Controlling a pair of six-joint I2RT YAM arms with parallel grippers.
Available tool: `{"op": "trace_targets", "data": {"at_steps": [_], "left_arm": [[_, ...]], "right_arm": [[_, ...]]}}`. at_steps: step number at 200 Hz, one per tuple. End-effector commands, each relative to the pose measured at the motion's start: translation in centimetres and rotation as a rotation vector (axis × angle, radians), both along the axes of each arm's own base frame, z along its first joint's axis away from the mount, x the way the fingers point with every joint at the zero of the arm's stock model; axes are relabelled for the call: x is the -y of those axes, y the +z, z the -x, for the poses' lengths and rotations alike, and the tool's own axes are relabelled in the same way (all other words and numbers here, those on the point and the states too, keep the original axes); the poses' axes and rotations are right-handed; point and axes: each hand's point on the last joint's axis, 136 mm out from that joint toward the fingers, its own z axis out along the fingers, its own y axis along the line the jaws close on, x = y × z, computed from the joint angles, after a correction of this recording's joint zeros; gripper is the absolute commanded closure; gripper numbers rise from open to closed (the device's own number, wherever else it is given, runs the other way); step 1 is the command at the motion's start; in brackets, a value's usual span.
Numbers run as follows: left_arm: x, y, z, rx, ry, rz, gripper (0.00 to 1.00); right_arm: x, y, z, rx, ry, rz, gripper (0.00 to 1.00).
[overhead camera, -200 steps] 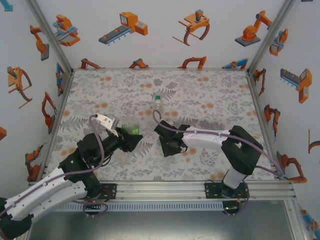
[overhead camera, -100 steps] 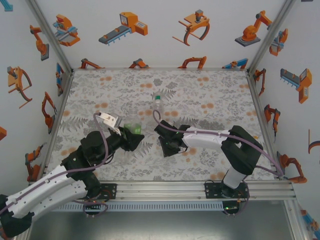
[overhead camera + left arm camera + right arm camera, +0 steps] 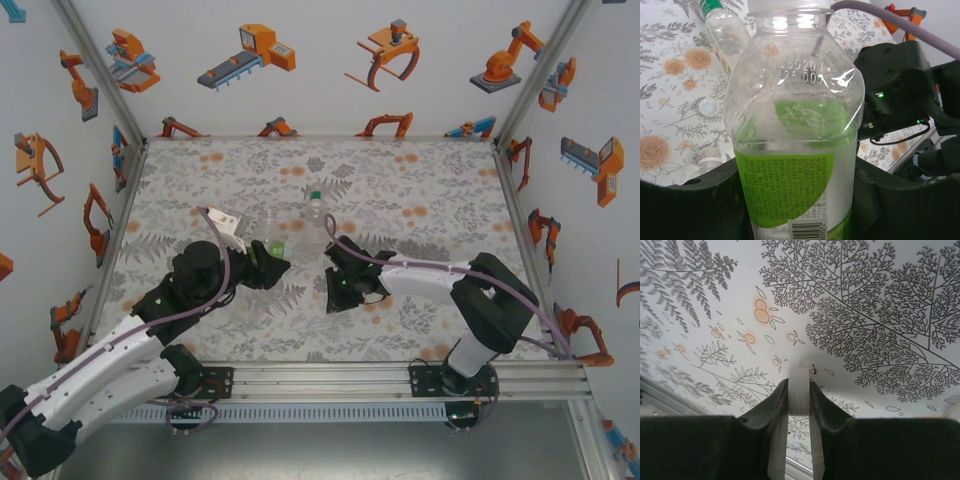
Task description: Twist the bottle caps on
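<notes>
Our right gripper (image 3: 799, 399) pinches a small round white plastic cap (image 3: 799, 384), our left gripper (image 3: 800, 210) hugs the clear green-label plastic bottle (image 3: 795, 125) well in from the table's (image 3: 420, 190) left edge, so next we should line them up.

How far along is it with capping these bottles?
Done: the far bottle wears a green cap. In hand: left gripper grips the green-label bottle, right gripper pinches a white cap. Still to do: screwing that on; a second white cap lies loose on the table.
</notes>
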Motion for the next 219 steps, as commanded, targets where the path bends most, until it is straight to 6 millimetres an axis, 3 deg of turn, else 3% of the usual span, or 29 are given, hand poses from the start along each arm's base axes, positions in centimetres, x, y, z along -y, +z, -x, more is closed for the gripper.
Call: {"op": "trace_targets", "data": {"at_steps": [1,39,132,174,219], "left_arm": [[0.8,1.7,0.2,-0.038,-0.06,0.082,1.0],[1.1,2.2,-0.3,-0.043,-0.078,0.096,1.0],[1.3,2.1,-0.6,-0.062,-0.086,0.098,1.0],[1.4,2.1,-0.6,-0.062,-0.089,0.094,1.0],[1.1,1.5,-0.6,-0.066,-0.082,0.075,1.0]], "right_arm": [[-0.6,0.5,-0.2,-0.047,-0.038,-0.14,0.77],[-0.6,0.4,-0.7,-0.117,-0.086,-0.275,0.75],[5.0,-2.4,-0.7,-0.176,-0.2,-0.163,0.62],[6.2,-1.7,-0.9,-0.144,-0.205,-0.094,0.59],[6.3,1.3,-2.0,-0.046,-0.193,-0.052,0.53]]}}
